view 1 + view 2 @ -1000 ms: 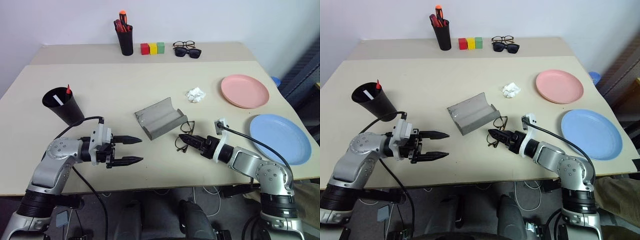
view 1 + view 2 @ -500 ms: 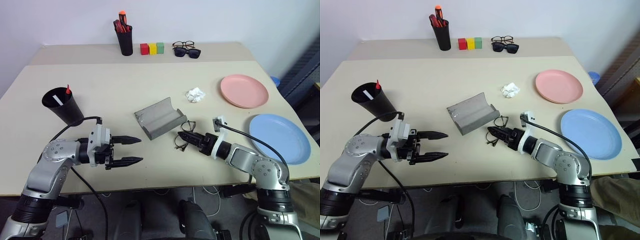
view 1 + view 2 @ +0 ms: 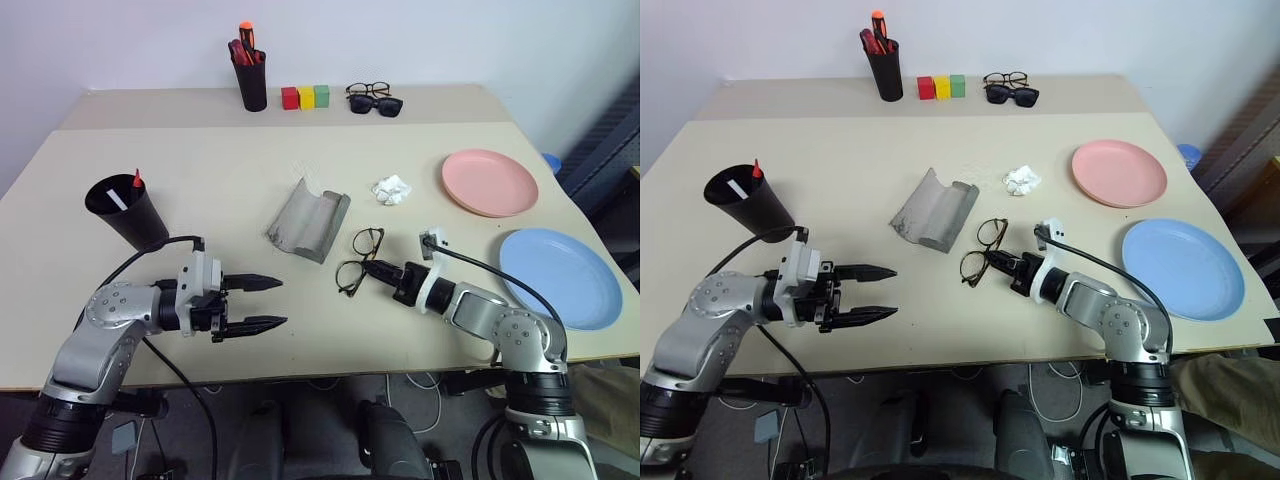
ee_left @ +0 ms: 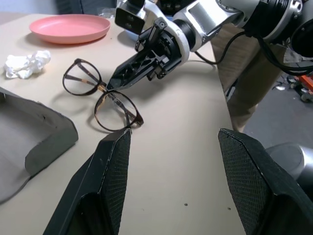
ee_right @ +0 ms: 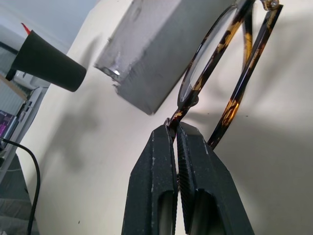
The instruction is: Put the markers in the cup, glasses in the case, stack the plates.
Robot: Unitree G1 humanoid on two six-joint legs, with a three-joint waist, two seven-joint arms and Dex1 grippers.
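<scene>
Where fingers [image 5: 174, 142] meet, glasses [image 5: 230, 73] pinched.

Evenly and brightly lit from overhead, with soft, short shadows under the cup [image 3: 128, 211] and case [image 3: 308, 220] on the matte bench [image 3: 220, 170]. No glare on the plates [image 3: 490, 182]. Sharp across both head views. Harder shadows beside the glasses [image 5: 234, 73] in the right wrist view, the nearest claw fingers [image 4: 105, 191] slightly soft.

Silver-grey jointed arms, black two-fingered left tool [image 3: 252, 301] and right tool [image 3: 368, 268], black cables, white wrist collars.
</scene>
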